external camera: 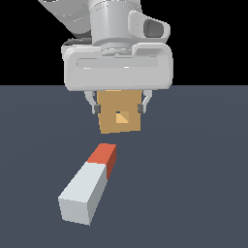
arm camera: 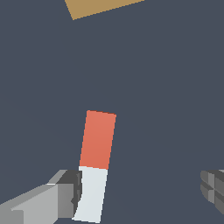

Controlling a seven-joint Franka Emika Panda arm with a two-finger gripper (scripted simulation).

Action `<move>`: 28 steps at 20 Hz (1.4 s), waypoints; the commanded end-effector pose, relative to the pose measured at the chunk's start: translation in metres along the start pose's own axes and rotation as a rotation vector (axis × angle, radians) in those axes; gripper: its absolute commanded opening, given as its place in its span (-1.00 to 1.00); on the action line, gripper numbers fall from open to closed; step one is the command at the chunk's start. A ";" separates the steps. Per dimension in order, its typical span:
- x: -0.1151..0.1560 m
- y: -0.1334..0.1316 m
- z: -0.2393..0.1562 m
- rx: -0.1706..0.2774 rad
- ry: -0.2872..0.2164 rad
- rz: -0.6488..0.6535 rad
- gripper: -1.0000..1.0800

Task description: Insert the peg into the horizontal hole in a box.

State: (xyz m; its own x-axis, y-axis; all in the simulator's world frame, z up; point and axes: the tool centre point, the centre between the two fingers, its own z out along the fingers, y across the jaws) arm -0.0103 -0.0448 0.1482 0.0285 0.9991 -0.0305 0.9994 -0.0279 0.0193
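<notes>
Peg point(external camera: 88, 186) flat on the dark floor point(external camera: 193, 193), nowhere near inserted yet. Orange-red end pointing toward the box point(external camera: 119, 112), pale grey end toward the exterior camera. Not lifted, not gripped, so basically everything left to do: close on it, raise it, level it with the hole point(external camera: 119, 117), push it in. Hole showing as a small square in the middle of the tan face, empty. Clear gap of bare floor between the orange tip and the box, and not quite lined up with the hole in the exterior view either, sitting a bit to the exterior view's left of it.

Gripper point(arm camera: 142, 190) spread wide and holding nothing. In the wrist view, one finger point(arm camera: 65, 194) right beside the pale half of the peg, maybe touching, hard to call; the other finger point(arm camera: 213, 186) well apart on the far side. So peg between the fingers but way off centre, hugging one of them. Height above the floor not clear from either view. Probably wants centring before the squeeze, otherwise likely to shove the peg sideways.
</notes>
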 end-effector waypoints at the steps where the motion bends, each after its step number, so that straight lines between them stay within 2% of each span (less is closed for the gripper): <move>1: -0.018 -0.010 0.014 0.004 0.004 0.029 0.92; 7: -0.062 -0.037 0.052 0.014 0.017 0.102 0.92; 12: -0.082 -0.051 0.070 0.019 0.025 0.137 0.92; 21: -0.086 -0.054 0.079 0.022 0.026 0.145 0.92; 28: -0.087 -0.056 0.110 0.022 0.028 0.147 0.92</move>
State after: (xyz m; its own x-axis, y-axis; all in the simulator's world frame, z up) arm -0.0664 -0.1332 0.0478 0.1739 0.9848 -0.0018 0.9848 -0.1739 0.0005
